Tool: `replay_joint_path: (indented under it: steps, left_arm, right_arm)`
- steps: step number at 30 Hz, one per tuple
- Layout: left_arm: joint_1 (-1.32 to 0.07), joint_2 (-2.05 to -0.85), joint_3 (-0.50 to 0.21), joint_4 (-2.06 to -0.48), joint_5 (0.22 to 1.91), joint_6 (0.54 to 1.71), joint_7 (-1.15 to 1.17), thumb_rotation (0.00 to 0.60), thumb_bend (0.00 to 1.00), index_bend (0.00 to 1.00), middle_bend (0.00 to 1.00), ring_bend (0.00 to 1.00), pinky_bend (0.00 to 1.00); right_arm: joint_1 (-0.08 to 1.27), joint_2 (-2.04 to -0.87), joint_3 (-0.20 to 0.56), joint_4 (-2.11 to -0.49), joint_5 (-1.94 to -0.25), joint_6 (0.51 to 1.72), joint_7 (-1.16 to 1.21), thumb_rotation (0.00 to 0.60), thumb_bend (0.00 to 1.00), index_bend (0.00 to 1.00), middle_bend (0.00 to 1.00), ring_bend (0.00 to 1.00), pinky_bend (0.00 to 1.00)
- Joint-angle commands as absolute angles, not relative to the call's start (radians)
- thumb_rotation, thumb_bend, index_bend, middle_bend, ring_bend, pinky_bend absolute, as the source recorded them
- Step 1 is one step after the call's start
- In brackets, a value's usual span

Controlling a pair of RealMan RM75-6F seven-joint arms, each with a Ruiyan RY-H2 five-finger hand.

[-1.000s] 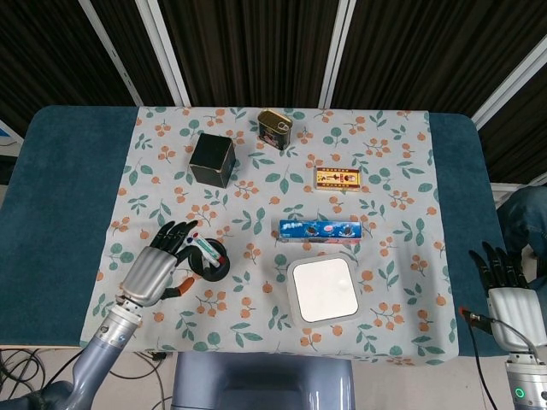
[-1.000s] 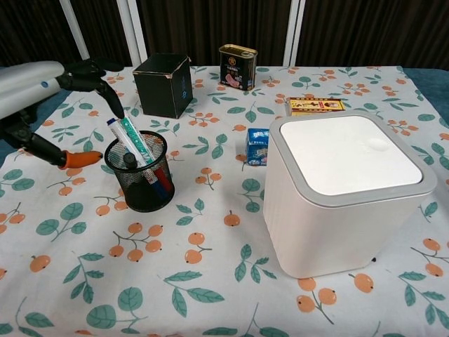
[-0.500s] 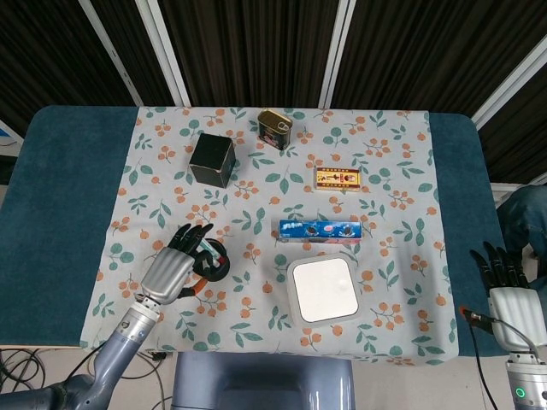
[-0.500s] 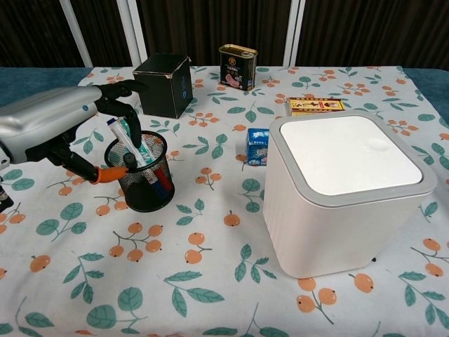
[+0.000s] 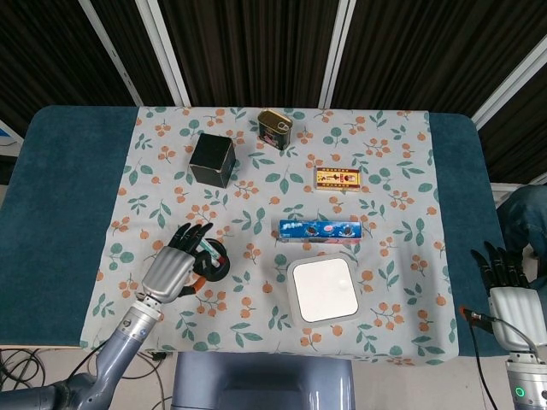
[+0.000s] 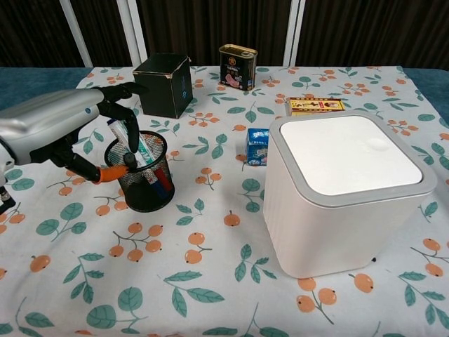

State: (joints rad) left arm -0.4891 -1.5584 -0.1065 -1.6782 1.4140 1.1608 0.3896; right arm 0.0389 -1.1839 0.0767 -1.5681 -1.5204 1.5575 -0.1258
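The left hand [image 6: 59, 130] was at the black mesh pen holder [image 6: 142, 173], and its grasp on the contents was judged not yet complete. The toothpaste tube [image 6: 133, 142] stood tilted inside the pen holder among several pens, none of them lifted clear of the rim. Fingers [image 6: 119, 105] curved down over the tube's upper end, one apparently touching it, while the orange-tipped thumb [image 6: 105, 173] lay against the outside of the mesh wall on the hand's side. Whether the tube was actually pinched could not be told from either view. What remained, by judgement, was to close firmly on the tube and draw it out.

In the head view the left hand [image 5: 175, 266] covered the near-left part of the pen holder [image 5: 215, 265], forearm running back toward the table's near edge. The right hand [image 5: 506, 290] hovered well apart from the pen holder, off the cloth's far right side, fingers extended and spread, holding nothing.

Beyond the pen holder stood a black box [image 6: 163, 84] and a luncheon-meat tin [image 6: 238, 67]. To its right were a white lidded container [image 6: 340, 189], a blue biscuit packet [image 5: 320, 229] and a yellow carton [image 5: 338, 178].
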Motion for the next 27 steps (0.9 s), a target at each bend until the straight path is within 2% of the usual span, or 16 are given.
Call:
replay_joint_path:
  steps: [1, 27]
  left_arm:
    - [-0.490, -1.557, -0.105, -1.679, 1.412, 1.163, 0.392, 0.600, 0.31, 0.51, 0.00, 0.00, 0.00]
    - [-0.521, -1.560, -0.098, -1.711, 1.350, 1.150, 0.493, 0.600, 0.33, 0.54, 0.00, 0.00, 0.00]
  right_arm:
    - [0.039, -1.183, 0.077, -1.570, -1.518, 1.556, -0.126, 0.600, 0.18, 0.12, 0.00, 0.01, 0.20]
    - [0.037, -1.183, 0.081, -1.579, -1.508, 1.555, -0.130, 0.600, 0.18, 0.12, 0.00, 0.01, 0.20]
